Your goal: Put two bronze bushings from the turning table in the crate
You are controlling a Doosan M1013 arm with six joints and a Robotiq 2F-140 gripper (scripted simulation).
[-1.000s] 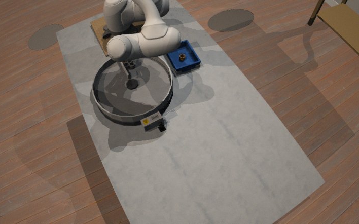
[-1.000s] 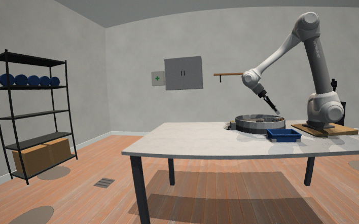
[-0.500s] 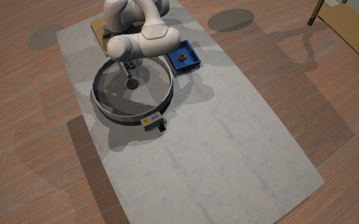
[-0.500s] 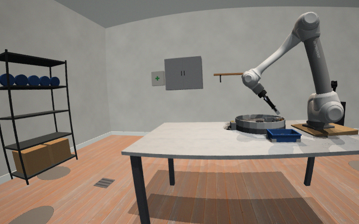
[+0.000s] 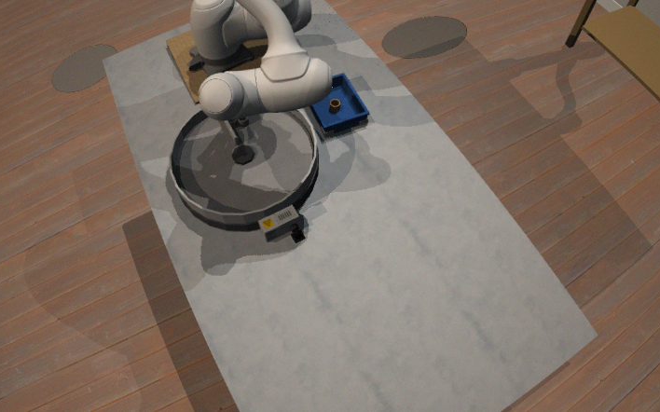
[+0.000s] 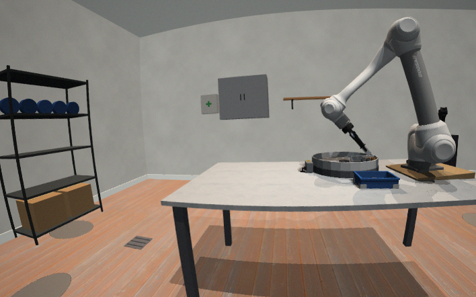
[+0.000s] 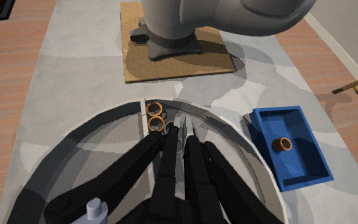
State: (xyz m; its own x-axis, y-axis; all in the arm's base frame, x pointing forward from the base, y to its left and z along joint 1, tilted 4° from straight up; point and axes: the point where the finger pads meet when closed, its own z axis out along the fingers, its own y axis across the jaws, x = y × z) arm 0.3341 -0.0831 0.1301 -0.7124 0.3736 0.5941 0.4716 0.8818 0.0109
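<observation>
Wrist view is showing the gripper (image 7: 183,131) pressed together, empty, hovering beside two bronze bushings (image 7: 155,116) on the turning table (image 7: 56,150), needing to spread before taking the second for the crate (image 7: 306,150).

Room's pretty plain otherwise. There's a black metal shelf rack (image 6: 42,151) against the side wall with a row of blue rolls (image 6: 37,106) on an upper shelf and two cardboard boxes (image 6: 54,206) on the bottom one. On the back wall — a grey two-door cabinet (image 6: 243,96), a small first-aid box (image 6: 209,103) with a green cross just beside it, and a wooden wall shelf (image 6: 304,98). A floor vent (image 6: 138,242) sits in the plank floor (image 5: 41,204) — off the bench's far end. A wooden board (image 7: 176,57) lies at the bench's near end.
</observation>
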